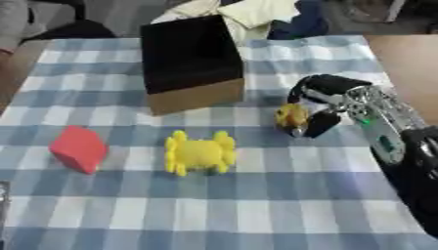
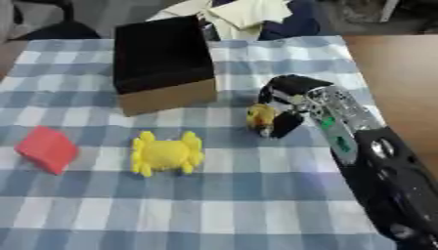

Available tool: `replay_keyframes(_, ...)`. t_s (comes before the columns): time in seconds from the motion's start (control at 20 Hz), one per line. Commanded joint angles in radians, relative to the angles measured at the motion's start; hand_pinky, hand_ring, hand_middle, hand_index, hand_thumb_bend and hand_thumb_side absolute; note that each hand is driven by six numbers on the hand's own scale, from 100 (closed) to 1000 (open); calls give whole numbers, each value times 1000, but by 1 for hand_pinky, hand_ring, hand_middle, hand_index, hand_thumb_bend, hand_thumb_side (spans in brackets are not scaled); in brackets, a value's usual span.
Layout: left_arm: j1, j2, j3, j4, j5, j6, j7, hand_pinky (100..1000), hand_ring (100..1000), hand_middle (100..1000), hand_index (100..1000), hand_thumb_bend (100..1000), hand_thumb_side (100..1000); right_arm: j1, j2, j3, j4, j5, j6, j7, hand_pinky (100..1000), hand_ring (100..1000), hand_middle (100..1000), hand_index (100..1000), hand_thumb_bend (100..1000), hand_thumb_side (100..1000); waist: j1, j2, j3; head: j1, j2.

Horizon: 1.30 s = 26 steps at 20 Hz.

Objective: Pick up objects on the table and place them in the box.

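A cardboard box (image 1: 191,63) with a dark open inside stands at the table's far middle. My right hand (image 1: 322,101) reaches in from the right, its fingers and thumb curled round a small yellow-orange toy (image 1: 291,116) just right of the box's front corner, low over the cloth. A yellow crab-shaped toy (image 1: 200,153) lies in the middle of the table. To its left sits a red block (image 1: 78,148). Only a sliver of my left hand shows, in the left eye view.
A blue and white checked cloth (image 1: 256,205) covers the table, with bare wood (image 1: 410,58) at the right edge. Pale and dark fabric (image 1: 256,14) lies piled behind the box. A sliver of my left hand pokes in at the lower left edge.
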Motion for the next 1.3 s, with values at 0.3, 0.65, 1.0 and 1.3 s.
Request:
replay_keyframes(0.3, -10, 13, 4, -16, 1, -1, -1, 622, 777, 681, 796, 118, 850, -23, -12, -9, -36, -54, 20, -11, 776, 780, 622, 733, 100, 340, 1, -18, 0, 1, -12)
replay_keyframes(0.65, -14, 34, 0, -16, -6, -2, -2, 623, 777, 682, 797, 113, 846, -47, -21, -32, -126, -104, 62, -13, 776, 773, 605, 729, 100, 321, 1, -21, -5, 6, -12)
replay_keyframes(1.0, -15, 39, -5, -16, -7, -3, -6, 624, 777, 682, 797, 112, 845, -123, 3, -36, -213, -128, 92, -22, 781, 770, 599, 727, 100, 307, 0, -23, -4, 5, -9)
replay_keyframes(1.3, -18, 37, -11, -16, -3, -3, -13, 624, 777, 682, 797, 112, 845, -222, 118, -16, -205, -67, 107, -25, 787, 772, 605, 725, 100, 312, 1, -26, 2, -3, -8)
